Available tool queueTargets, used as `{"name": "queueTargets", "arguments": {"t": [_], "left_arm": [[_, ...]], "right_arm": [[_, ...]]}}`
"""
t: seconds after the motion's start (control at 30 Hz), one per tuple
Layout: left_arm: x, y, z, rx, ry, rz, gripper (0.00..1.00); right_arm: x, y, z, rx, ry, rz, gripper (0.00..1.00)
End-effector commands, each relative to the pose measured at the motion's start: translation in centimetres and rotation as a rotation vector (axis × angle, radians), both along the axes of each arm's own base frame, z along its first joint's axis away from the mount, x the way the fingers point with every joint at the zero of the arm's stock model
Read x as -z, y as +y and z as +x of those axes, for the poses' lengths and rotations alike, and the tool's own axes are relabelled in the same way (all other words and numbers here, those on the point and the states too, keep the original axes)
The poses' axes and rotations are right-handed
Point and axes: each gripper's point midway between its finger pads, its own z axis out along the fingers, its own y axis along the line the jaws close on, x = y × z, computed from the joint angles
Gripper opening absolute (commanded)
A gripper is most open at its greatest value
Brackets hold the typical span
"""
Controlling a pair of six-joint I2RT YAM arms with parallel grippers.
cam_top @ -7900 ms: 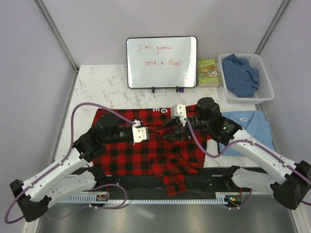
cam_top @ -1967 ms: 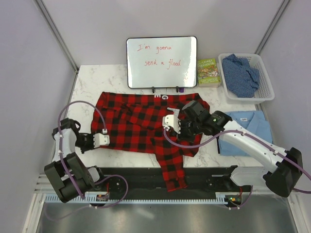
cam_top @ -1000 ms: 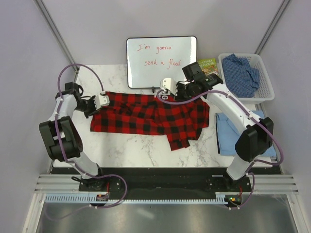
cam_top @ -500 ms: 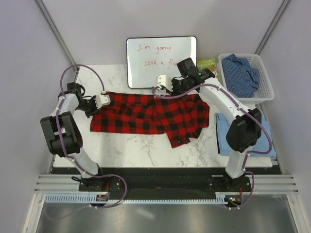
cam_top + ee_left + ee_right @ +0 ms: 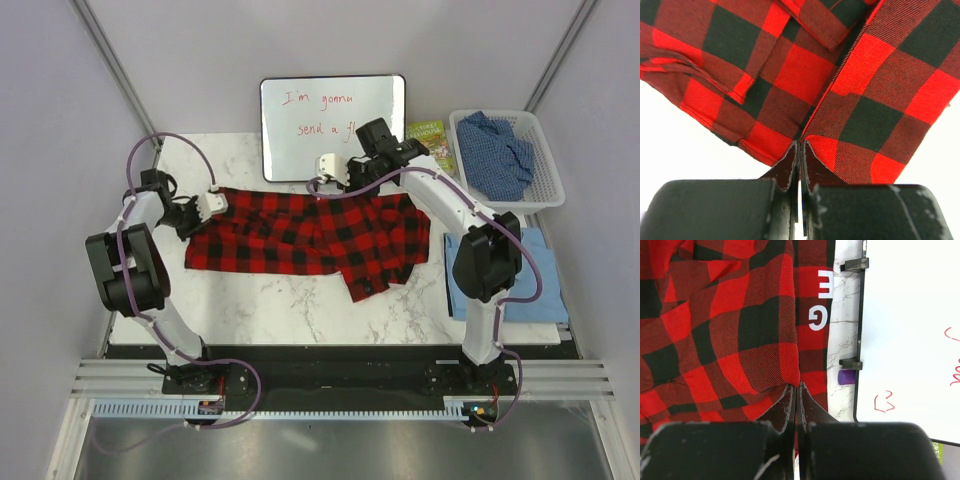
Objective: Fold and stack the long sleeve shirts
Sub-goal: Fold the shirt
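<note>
The white marble-patterned table carries nearly everything, and across its far half lies the big red-and-black checked flannel shirt, pulled into a wide band with one bunched sleeve trailing toward the near side at its right end. Behind it stands the black-framed whiteboard with red handwriting, very near the flannel's far edge. To the right, the plain light blue collared shirt lies flat, partly hidden by the right arm. The white plastic basket at the far right corner holds the crumpled darker blue speckled shirt, with a green-covered book propped between basket and board. The left gripper is clamped on the flannel's left corner, and its wrist view shows a thin fold of cloth pinched between closed jaws. The right gripper is likewise closed on the far edge, beside the white lettering and just beside the board's feet. Judging from this, the shirt is being spread before folding, and two things could spoil it. Either pinch holds only a sliver of hem, so a sharp tug could pull the cloth free and let that side collapse. The right gripper also works so near the whiteboard that a small drift backward could knock it over.
</note>
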Motion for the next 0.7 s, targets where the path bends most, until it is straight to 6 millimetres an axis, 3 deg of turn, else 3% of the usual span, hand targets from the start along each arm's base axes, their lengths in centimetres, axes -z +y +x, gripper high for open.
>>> {"name": "queueTargets", "arguments": {"t": [0.0,0.03,0.1,0.13,0.17,0.23,0.3,0.33,0.37,0.43,0.47,0.53,0.57,0.67], "left_arm": [[0.3,0.7,1.6,-0.06,-0.004,0.012,0.02],[0.5,0.8,1.7,-0.08,0.003,0.019,0.02],[1.1,1.2,1.9,-0.158,0.043,0.008,0.11],[0.7,1.8,2.3,-0.195,0.042,0.017,0.22],[0.6,2.1,2.3,-0.227,0.05,0.01,0.26],[-0.5,2.7,1.8,-0.321,0.062,-0.047,0.37],[-1.2,2.6,0.7,-0.375,0.101,-0.116,0.41],[-1.8,2.4,-0.6,-0.399,0.138,-0.177,0.45],[-1.9,2.2,-1.4,-0.419,0.169,-0.209,0.5],[-1.6,1.2,-4.2,-0.465,0.283,-0.294,0.52],[-1.3,0.9,-4.9,-0.475,0.316,-0.315,0.55],[0.0,0.4,-6.9,-0.515,0.39,-0.345,0.59],[0.3,0.4,-7.3,-0.533,0.408,-0.359,0.59],[1.2,0.7,-8.2,-0.588,0.439,-0.386,0.6]], "right_arm": [[0.1,0.2,2.1,0.032,-0.065,0.008,0.0],[0.6,0.0,2.4,0.072,-0.057,0.013,0.05],[0.6,-0.6,2.9,0.135,-0.047,0.015,0.34],[0.4,-1.5,3.0,0.206,-0.006,0.048,0.46],[0.1,-1.9,2.3,0.231,0.048,0.079,0.62],[-1.4,-4.0,1.4,0.354,0.156,0.182,0.7],[-1.7,-4.9,-1.7,0.399,0.328,0.265,0.71],[-3.3,-6.5,-2.6,0.443,0.346,0.318,0.7],[-1.4,-7.1,-5.1,0.505,0.47,0.332,0.67],[-1.5,-7.5,-8.3,0.522,0.543,0.373,0.63],[1.0,-7.9,-10.9,0.556,0.639,0.344,0.59],[2.4,-8.0,-13.2,0.566,0.701,0.342,0.54],[4.3,-8.4,-14.7,0.592,0.755,0.312,0.52],[7.3,-9.3,-15.7,0.638,0.799,0.246,0.52]]}}
